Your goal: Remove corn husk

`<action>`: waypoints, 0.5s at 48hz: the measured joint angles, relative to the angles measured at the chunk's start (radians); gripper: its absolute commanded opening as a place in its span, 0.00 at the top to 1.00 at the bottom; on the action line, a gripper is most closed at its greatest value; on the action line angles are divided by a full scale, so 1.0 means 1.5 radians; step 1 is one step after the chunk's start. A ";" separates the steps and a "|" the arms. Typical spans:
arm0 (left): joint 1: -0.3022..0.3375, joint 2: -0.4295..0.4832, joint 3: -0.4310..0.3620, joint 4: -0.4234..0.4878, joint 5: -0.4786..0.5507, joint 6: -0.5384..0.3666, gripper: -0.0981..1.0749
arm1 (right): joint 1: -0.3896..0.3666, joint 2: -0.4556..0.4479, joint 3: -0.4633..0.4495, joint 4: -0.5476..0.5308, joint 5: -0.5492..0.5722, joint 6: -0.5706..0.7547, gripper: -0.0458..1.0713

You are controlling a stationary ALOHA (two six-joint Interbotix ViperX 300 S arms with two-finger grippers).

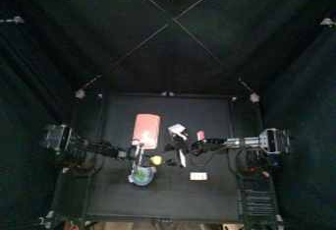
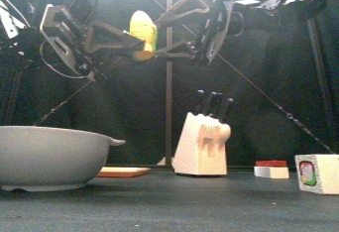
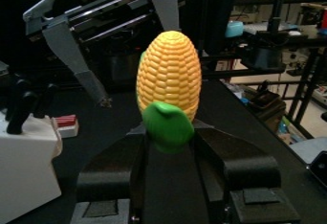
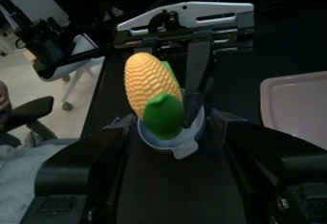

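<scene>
1. The corn (image 2: 142, 35) is held high in the air, above the bowl (image 2: 51, 157) and well clear of the table (image 2: 199, 201).
2. The corn is gripped by the left gripper (image 3: 167, 142) at its green end, seen best in the left wrist view. The jaws are closed on it.
3. The husk (image 3: 166, 127) is seen as a small green piece at the bottom of the yellow corn, right between the left jaws.
4. The right gripper (image 2: 169, 48) is spread wide open and holds nothing. In the front view it is just to the right of the corn.
5. In the left wrist view, the yellow tip of the corn points away from the left gripper and towards the open right jaws.
6. The right gripper is the free one, so the pulling is most likely to be done by it.
7. The husk lies at the held end, not at the tip. It may have to be reached by the right jaws past the yellow part, close to the left jaws.
8. A knife block (image 2: 203, 142) and a pink board (image 1: 147, 127) are also on the table.
</scene>
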 measured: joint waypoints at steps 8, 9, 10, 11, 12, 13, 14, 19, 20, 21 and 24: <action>0.001 0.001 0.001 -0.001 0.001 0.000 0.42 | 0.000 0.000 0.000 -0.001 -0.001 -0.001 0.11; 0.001 0.001 0.000 -0.001 0.000 -0.001 0.42 | 0.000 0.000 -0.001 -0.002 -0.001 -0.001 0.11; 0.000 0.001 0.000 0.000 0.000 0.000 0.42 | 0.000 0.001 -0.001 -0.002 0.000 -0.001 0.11; 0.000 0.001 0.000 0.000 0.000 0.000 0.42 | 0.000 0.001 -0.001 -0.002 -0.001 -0.001 0.11; 0.000 0.001 0.000 -0.001 0.000 -0.001 0.42 | 0.000 0.001 -0.001 -0.002 -0.001 0.000 0.11; 0.001 0.001 0.000 -0.001 0.000 0.000 0.42 | 0.000 0.001 -0.001 -0.002 0.000 -0.001 0.12; 0.001 0.001 0.000 0.000 0.000 0.000 0.42 | 0.000 0.001 -0.001 -0.003 -0.001 -0.001 0.12; 0.001 0.001 0.000 -0.001 0.000 -0.001 0.42 | 0.000 0.001 -0.001 -0.004 -0.001 0.000 0.15; 0.001 0.001 0.000 -0.002 0.000 0.000 0.42 | 0.000 0.002 -0.001 -0.004 -0.001 0.000 0.17; 0.001 0.001 0.000 -0.001 0.000 0.000 0.42 | 0.000 0.002 -0.001 -0.004 -0.001 -0.001 0.18; 0.001 0.001 0.000 -0.003 0.000 -0.001 0.42 | 0.000 0.003 -0.001 -0.004 -0.001 -0.001 0.24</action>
